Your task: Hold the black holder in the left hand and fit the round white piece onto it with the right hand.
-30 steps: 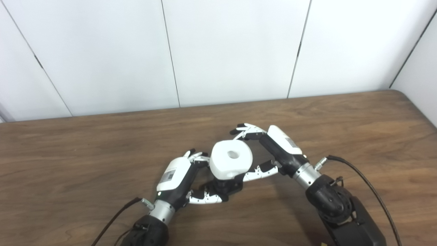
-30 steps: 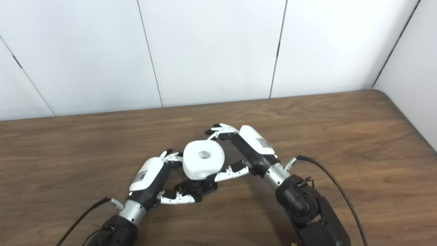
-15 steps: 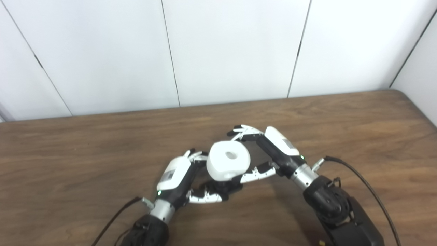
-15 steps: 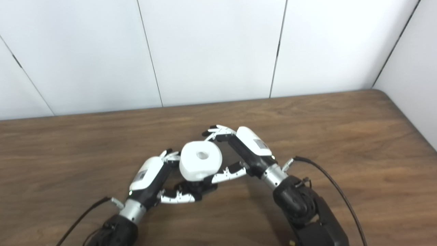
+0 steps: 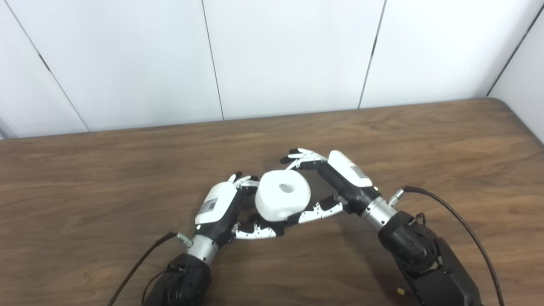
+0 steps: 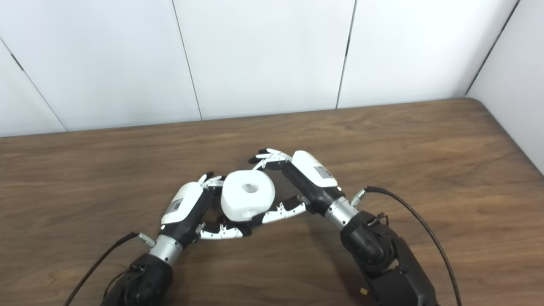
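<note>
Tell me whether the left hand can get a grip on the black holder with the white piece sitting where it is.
Probably yes. The left hand already curls in low under the round white piece, which hides nearly all of the black holder, so the grip itself cannot be seen.

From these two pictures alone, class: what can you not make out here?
- Black holder: both views, almost wholly hidden under the white piece and the left hand.
- Whether the piece is seated: the joint is covered.
- Right hand grip: the tip of one finger lies behind the piece.
- Both arms: cut off by the bottom edge.
</note>
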{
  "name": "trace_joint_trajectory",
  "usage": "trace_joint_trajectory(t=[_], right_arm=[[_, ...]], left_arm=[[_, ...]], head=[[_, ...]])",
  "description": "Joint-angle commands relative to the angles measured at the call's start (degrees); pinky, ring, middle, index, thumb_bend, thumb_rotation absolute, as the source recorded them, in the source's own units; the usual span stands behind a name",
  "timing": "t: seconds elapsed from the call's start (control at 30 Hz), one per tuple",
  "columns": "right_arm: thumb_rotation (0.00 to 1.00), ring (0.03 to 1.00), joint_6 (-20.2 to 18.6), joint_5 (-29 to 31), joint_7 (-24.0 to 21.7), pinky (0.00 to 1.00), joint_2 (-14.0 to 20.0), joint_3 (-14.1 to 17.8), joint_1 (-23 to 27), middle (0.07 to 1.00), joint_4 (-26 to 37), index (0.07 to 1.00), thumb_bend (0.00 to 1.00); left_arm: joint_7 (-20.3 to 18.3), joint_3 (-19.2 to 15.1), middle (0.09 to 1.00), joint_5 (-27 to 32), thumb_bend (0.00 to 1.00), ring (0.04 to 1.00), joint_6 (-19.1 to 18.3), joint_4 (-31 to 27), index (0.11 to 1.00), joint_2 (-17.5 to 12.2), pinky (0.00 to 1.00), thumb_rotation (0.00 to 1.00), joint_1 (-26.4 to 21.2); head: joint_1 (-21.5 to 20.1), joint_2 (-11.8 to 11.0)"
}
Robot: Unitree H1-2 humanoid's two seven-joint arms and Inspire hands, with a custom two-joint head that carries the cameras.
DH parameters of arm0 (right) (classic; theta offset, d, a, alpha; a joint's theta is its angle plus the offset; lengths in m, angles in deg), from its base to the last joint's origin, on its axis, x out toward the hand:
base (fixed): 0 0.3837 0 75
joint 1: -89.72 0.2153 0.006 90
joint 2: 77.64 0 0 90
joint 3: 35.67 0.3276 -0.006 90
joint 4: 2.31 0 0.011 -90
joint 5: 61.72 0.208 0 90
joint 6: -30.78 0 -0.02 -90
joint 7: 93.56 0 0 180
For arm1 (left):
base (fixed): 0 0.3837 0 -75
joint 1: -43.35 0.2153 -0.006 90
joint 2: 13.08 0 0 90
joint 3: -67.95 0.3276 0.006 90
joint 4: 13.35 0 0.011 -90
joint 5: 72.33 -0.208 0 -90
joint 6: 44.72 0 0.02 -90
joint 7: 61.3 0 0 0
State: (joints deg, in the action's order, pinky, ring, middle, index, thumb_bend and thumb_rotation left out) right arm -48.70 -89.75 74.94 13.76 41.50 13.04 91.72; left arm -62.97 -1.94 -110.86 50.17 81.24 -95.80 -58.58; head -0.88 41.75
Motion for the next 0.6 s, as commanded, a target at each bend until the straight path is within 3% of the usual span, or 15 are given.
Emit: trace_joint_trajectory(t=[0.0, 0.57], right_arm=[[0.33, 0.896, 1.68, -0.25, 0.15, 0.73, 1.27, 0.11, 1.53, 0.809, 1.73, 0.562, 0.47], [0.33, 0.889, 3.21, -2.23, -1.12, 0.69, 5.27, -1.49, 4.06, 0.796, 1.22, 0.552, 0.48]], left_arm=[[1.12, -0.14, 0.749, -0.33, 0.52, 0.888, 0.35, -0.46, 0.482, 0.5, 1.0, 0.07, -1.92], [0.9, 0.54, 0.748, -1.34, 0.52, 0.888, -0.6, -1.1, 0.482, 1.7, 1.0, 0.07, -1.45]], head=[[0.08, 0.09], [-0.12, -0.21]])
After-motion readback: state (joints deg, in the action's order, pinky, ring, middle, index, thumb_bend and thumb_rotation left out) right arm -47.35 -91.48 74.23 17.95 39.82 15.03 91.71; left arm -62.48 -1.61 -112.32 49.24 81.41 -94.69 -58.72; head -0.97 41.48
